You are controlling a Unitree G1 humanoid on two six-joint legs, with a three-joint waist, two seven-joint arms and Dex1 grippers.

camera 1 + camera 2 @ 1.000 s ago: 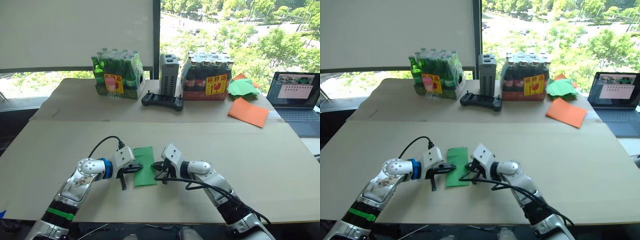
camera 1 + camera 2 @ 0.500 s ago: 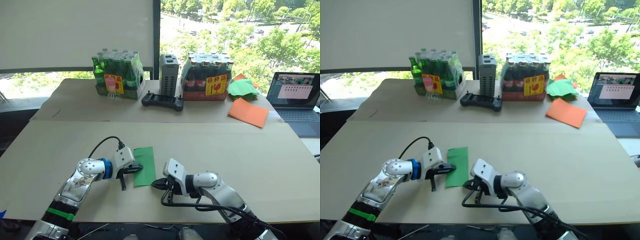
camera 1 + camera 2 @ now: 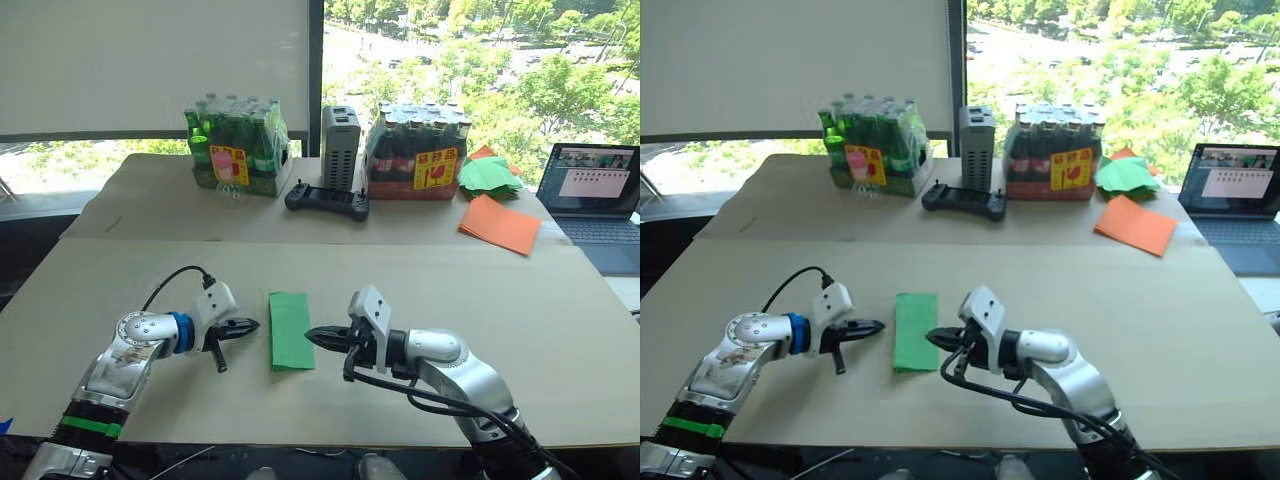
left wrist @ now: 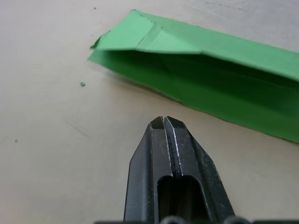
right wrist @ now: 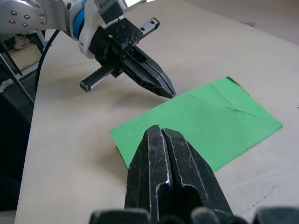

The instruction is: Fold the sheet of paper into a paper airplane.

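Note:
The sheet of paper (image 3: 290, 330) is bright green and lies flat on the near table as a narrow folded oblong, with corner creases at its far end (image 4: 154, 37). A paper airplane is out of view. My left gripper (image 3: 252, 325) is shut and empty, pointing at the paper's left edge from a short gap away (image 4: 164, 122). My right gripper (image 3: 312, 336) is shut too, its tip above the paper's right edge (image 5: 161, 133), holding nothing. In the right wrist view the left gripper (image 5: 170, 93) shows across the paper (image 5: 205, 123).
On the far table stand a pack of green bottles (image 3: 235, 148), a grey box (image 3: 338, 148), a black controller (image 3: 326, 200) and a pack of dark bottles (image 3: 418, 155). A heap of green folded papers (image 3: 487, 175), orange sheets (image 3: 498, 223) and a laptop (image 3: 590, 190) lie far right.
My left gripper has drawn back to the left, off the paper. My right gripper has risen off the paper and is now above its right edge. The paper now lies free.

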